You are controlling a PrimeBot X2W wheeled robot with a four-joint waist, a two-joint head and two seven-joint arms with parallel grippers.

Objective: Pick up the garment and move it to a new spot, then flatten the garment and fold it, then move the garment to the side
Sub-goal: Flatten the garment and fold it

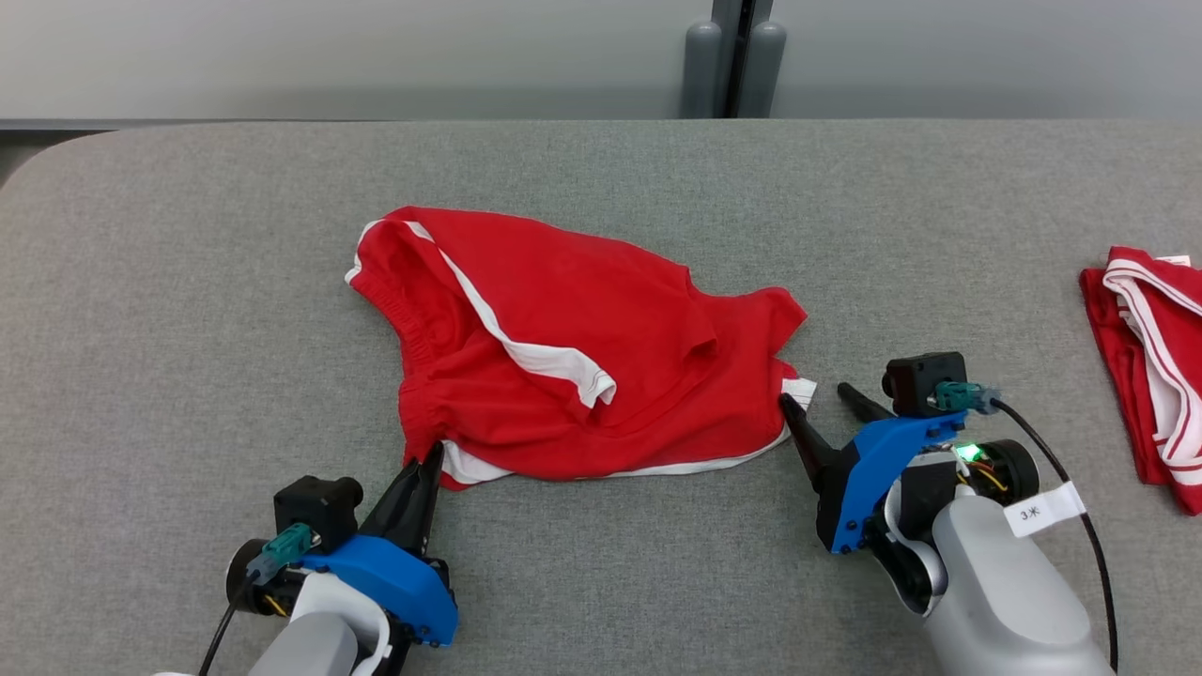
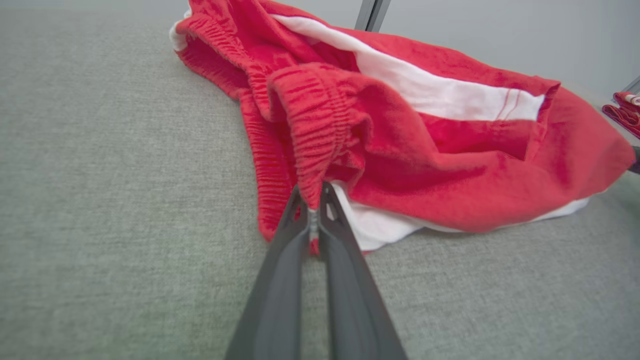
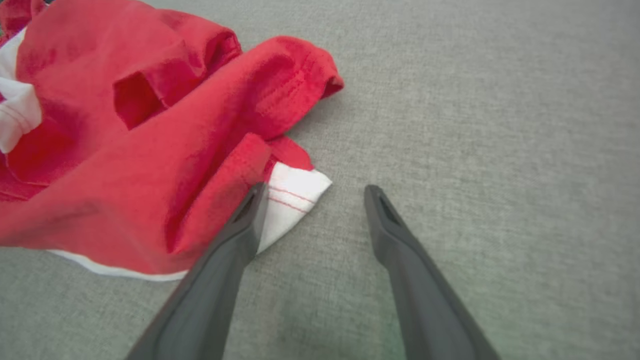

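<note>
Two claws are working near the front edge of the worktop (image 1: 188, 282). The left gripper (image 1: 434, 453) is pinched tight on the garment (image 1: 582, 347), with a fold of the elastic waistband (image 2: 312, 135) caught right at its tips, at the cloth's near left corner. The right gripper (image 1: 813, 394) stands spread wide, one finger touching the white hem corner (image 3: 295, 195) at the cloth's near right and the other on bare worktop. Nothing is gripped there yet. The garment itself, red with white trim, lies crumpled about mid-worktop, one leg folded over itself.

My read is that the pickup is only half set. To do it well, the right claw wants to slide in until that hem corner sits between both fingers, bite every layer, and close before any lift. Then both arms should rise together and level, so the cloth hangs spread instead of swinging off one pinch.

Farther off, a second red garment (image 1: 1150, 366) sits at the right edge, and the new spot should stay well apart from it.
</note>
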